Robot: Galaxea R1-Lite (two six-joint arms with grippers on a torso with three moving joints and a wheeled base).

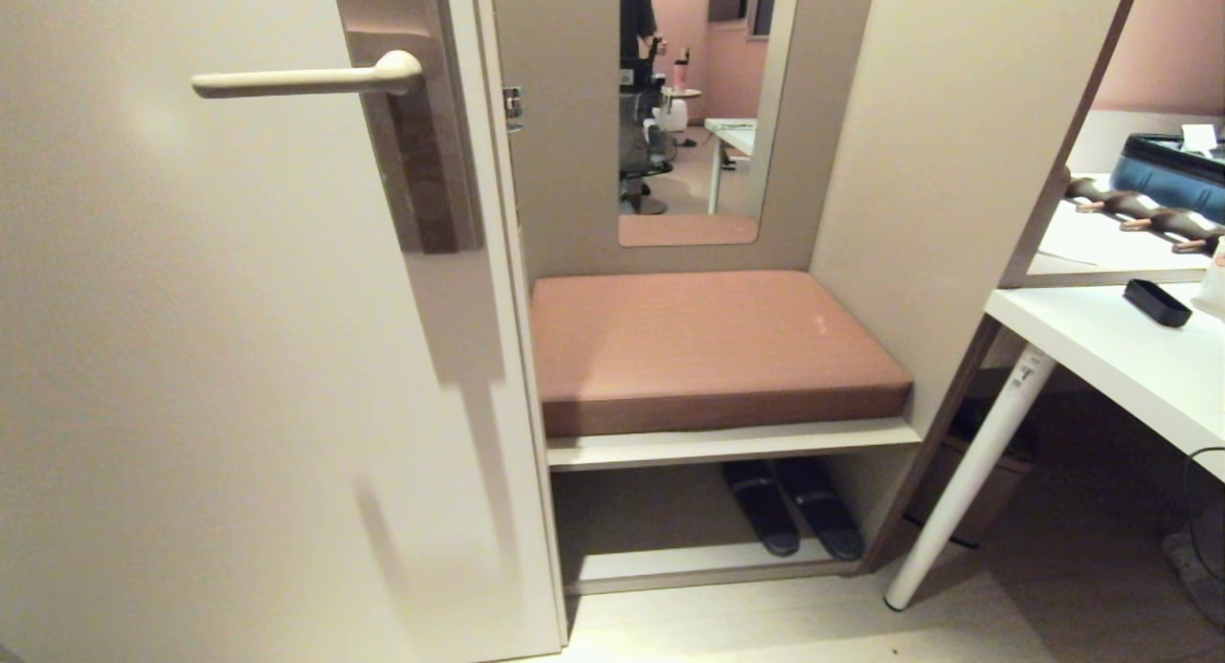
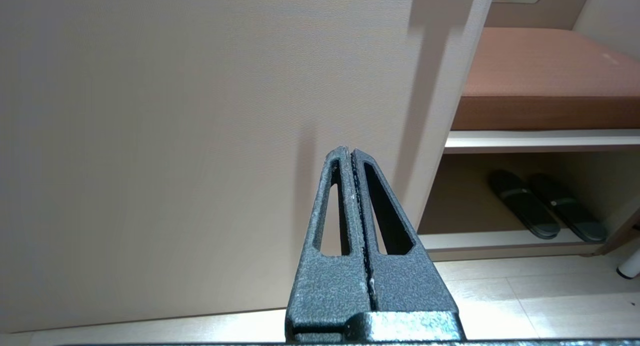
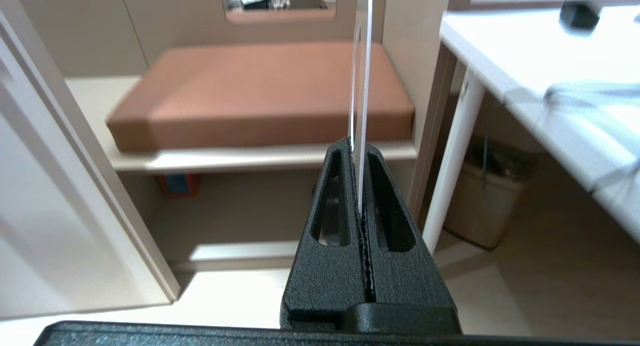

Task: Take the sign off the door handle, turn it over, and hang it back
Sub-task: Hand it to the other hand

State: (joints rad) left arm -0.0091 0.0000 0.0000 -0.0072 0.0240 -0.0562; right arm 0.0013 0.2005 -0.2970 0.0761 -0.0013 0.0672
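Observation:
The cream door handle (image 1: 306, 79) sticks out level from its brown backplate (image 1: 431, 165) on the pale door (image 1: 191, 357), with nothing hanging on it. Neither gripper shows in the head view. In the right wrist view my right gripper (image 3: 356, 144) is shut on the sign (image 3: 361, 76), a thin white card seen edge-on that rises straight out from between the fingertips; its faces and hole are hidden. My left gripper (image 2: 350, 154) is shut and empty, held back from the door.
Right of the door is a niche with a brown cushioned bench (image 1: 708, 347), dark slippers (image 1: 794, 505) beneath it and a mirror (image 1: 689, 108) above, where a person shows. A white desk (image 1: 1120, 357) with a slanted leg (image 1: 967, 481) stands at the right, a bin (image 3: 480, 206) under it.

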